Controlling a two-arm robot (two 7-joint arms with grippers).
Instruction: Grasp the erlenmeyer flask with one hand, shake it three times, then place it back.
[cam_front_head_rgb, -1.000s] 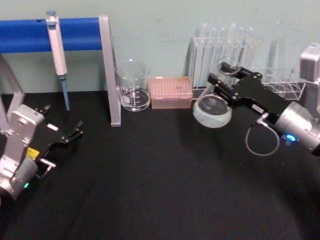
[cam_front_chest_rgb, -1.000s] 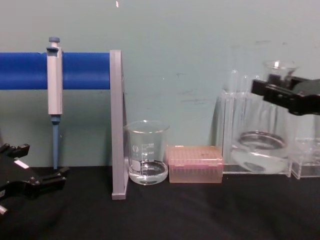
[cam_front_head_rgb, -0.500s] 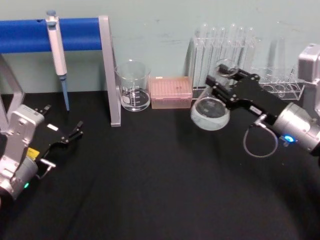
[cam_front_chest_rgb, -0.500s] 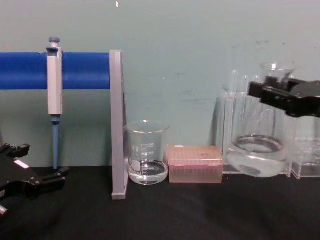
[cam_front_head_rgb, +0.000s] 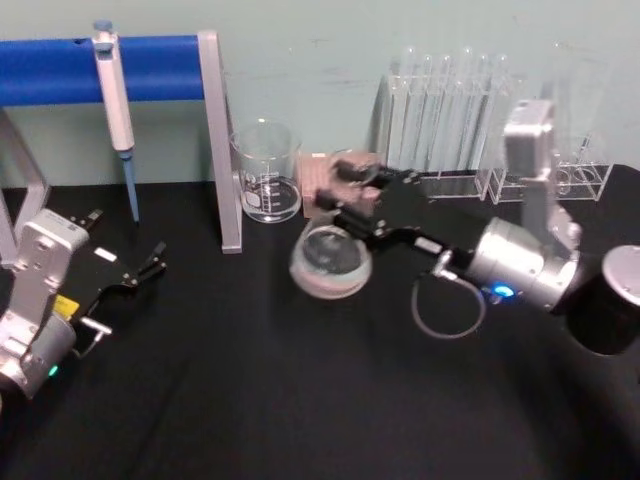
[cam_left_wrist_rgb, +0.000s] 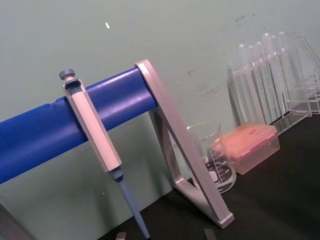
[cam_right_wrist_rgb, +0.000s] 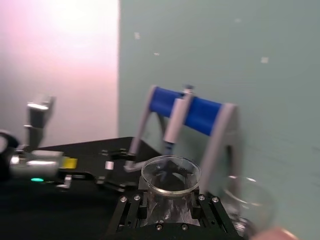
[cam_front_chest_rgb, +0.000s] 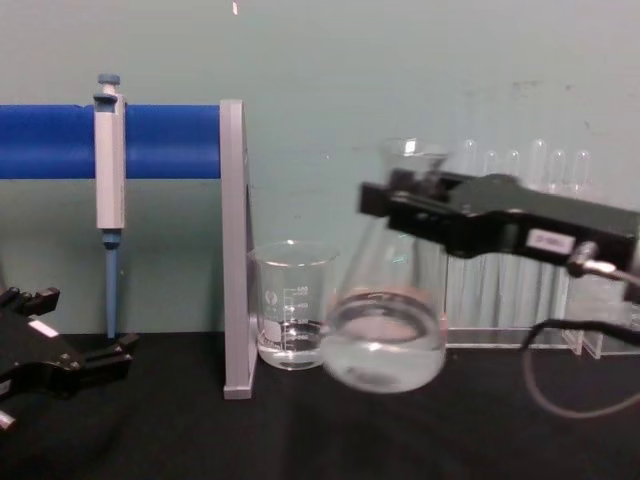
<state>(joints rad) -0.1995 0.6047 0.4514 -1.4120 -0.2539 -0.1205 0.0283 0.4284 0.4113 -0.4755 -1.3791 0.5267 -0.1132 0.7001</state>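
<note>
R gripper (cam_front_chest_rgb: 405, 205): fingers clamped on flask (cam_front_chest_rgb: 385, 340) neck. Flask tilted, clear liquid inside, over mid table (cam_front_head_rgb: 250, 380), just right of & nearer than beaker (cam_front_head_rgb: 266, 170). L gripper (cam_front_head_rgb: 124, 240) parked near left, fingers apart, holding nothing.
</note>
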